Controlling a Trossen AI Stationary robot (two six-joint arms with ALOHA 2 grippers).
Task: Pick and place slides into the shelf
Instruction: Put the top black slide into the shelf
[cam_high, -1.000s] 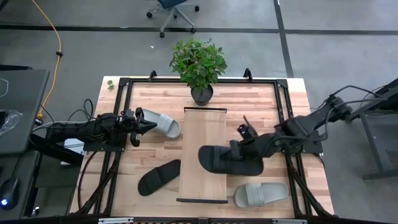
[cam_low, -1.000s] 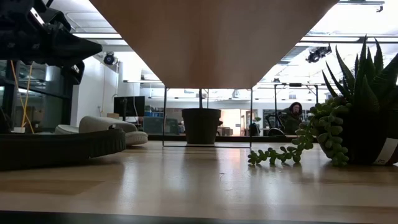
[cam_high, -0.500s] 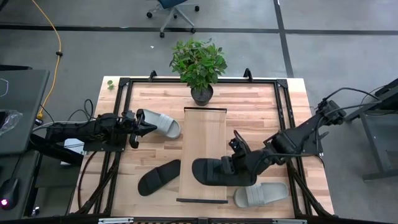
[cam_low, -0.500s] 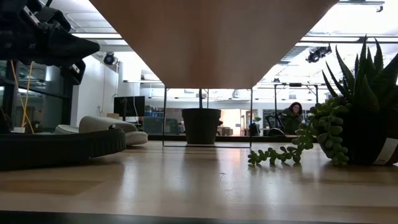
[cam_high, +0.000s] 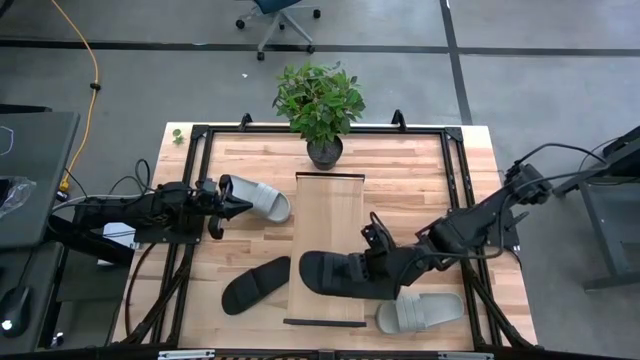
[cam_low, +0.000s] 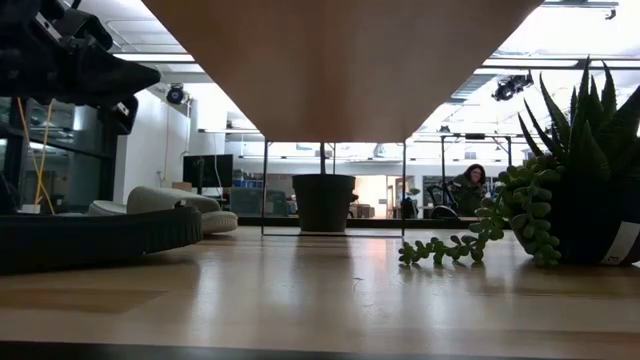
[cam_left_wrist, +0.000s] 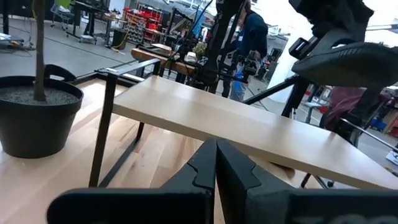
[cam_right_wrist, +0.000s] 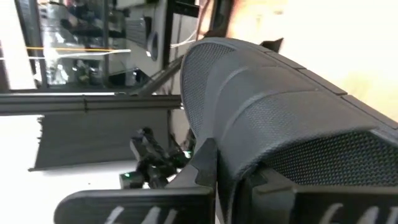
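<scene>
While the butcher-block bench (cam_high: 250, 150) carries everything, the shelf (cam_high: 328, 215) runs down its middle as a long pale board with black rails at its short ends. A potted plant (cam_high: 320, 102) stands at the shelf's far end. Over the shelf's near part lies a black slide (cam_high: 335, 274), held by the right pincer (cam_high: 378, 268), whose fingers are clamped together on its strap; the right wrist view fills with that ribbed strap (cam_right_wrist: 280, 130). A second black slide (cam_high: 255, 284) lies on the bench just left of the shelf. One light grey slide (cam_high: 420, 312) rests at the near right corner beside the shelf, another (cam_high: 258, 197) left of the shelf. The left pincer (cam_high: 232, 201), its fingers pressed together, sits by that grey slide, pointing toward the shelf.
</scene>
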